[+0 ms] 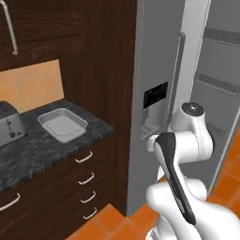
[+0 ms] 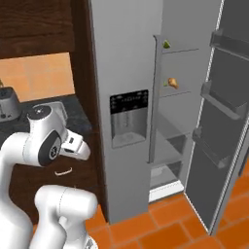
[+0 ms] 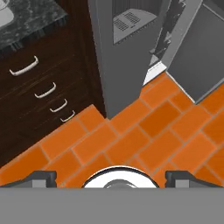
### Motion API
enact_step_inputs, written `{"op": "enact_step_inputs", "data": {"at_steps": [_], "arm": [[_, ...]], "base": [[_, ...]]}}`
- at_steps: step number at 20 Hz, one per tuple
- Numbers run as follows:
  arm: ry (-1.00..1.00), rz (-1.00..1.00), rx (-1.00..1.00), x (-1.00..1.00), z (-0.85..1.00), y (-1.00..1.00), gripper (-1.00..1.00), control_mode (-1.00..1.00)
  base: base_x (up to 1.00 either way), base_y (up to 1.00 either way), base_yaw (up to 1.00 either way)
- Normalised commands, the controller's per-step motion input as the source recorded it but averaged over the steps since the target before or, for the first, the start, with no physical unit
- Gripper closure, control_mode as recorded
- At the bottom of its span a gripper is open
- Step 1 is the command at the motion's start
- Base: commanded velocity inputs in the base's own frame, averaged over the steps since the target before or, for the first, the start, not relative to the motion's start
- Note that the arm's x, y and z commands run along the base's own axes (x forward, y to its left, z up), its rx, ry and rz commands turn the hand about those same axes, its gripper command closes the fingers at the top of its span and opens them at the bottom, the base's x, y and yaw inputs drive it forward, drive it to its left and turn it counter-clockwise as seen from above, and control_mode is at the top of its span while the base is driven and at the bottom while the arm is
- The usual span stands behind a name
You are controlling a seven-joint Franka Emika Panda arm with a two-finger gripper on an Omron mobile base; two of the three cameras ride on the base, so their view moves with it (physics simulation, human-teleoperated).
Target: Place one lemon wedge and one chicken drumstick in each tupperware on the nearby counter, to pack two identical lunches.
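Presently — gripper (image 3: pixel 112 177): hanging above orange floor (image 3: pixel 144 135), fingers (image 3: pixel 41 177) spread wide, holding nothing.
Drumstick (image 2: pixel 171 83): sitting inside fridge (image 2: pixel 126 73).
Tupperware (image 1: pixel 62 123): resting beside fridge.

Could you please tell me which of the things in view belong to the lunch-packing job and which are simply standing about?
Part of the job:
- tupperware, empty, on the counter
- lemon wedge, on an upper fridge shelf
- chicken drumstick, on the shelf below it
- tool, open, holding nothing

Just there:
- toaster
- fridge, door open
- drawers
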Motion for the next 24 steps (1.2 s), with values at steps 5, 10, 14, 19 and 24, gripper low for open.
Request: {"op": "enact_step_inputs", "data": {"at_steps": [5, 10, 14, 19, 24], "arm": [[0.00, 0.00, 0.00, 0.00, 0.00, 0.00, -1.00, 1.00], [0.00, 0.00, 0.00, 0.00, 0.00, 0.00, -1.00, 1.00], [0.00, 0.00, 0.00, 0.00, 0.00, 0.00, -1.00, 1.00], [0.00, 0.00, 0.00, 0.00, 0.00, 0.00, -1.00, 1.00], [0.00, 0.00, 0.00, 0.00, 0.00, 0.00, -1.00, 1.00]], "base": [[0.43, -0.93, -0.02], [0.69, -0.67, 0.08], [0.69, -0.41, 0.19], [0.68, -0.44, 0.26], [0.73, -0.18, 0.31]]}}
